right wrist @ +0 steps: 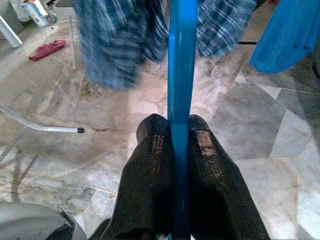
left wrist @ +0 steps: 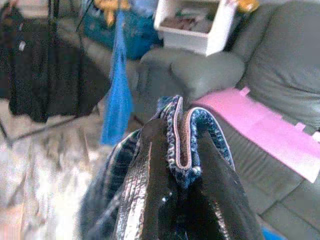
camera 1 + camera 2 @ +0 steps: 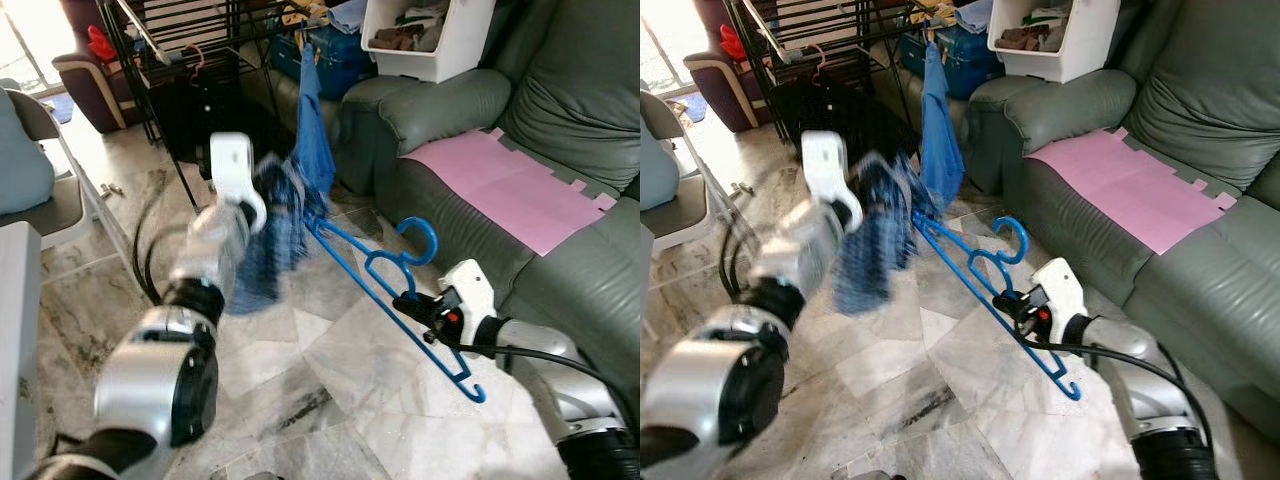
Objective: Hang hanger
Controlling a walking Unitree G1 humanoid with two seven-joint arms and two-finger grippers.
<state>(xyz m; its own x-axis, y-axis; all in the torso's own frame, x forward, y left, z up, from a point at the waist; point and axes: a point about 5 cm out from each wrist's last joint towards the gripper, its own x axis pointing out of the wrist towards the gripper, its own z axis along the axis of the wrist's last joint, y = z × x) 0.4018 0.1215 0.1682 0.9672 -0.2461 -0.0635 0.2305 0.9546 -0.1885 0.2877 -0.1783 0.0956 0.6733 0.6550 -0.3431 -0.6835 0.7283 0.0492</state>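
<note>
While the right gripper [image 1: 180, 145] pinches a blue plastic hanger [image 3: 385, 275] and the left gripper [image 2: 175, 165] pinches its plaid blue garment [image 3: 275, 235], hanging on the black metal rack [image 3: 190, 40] beyond remains undone.

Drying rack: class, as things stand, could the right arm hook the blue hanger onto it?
Probably not yet. The right gripper holds the blue hanger low over the floor, well short of the drying rack, while the left gripper clamps the checked garment.

Grey-veined marble floor [image 3: 330, 370] carries a green sofa [image 3: 560, 270], and what looks like a red rag [image 1: 46, 50].
</note>
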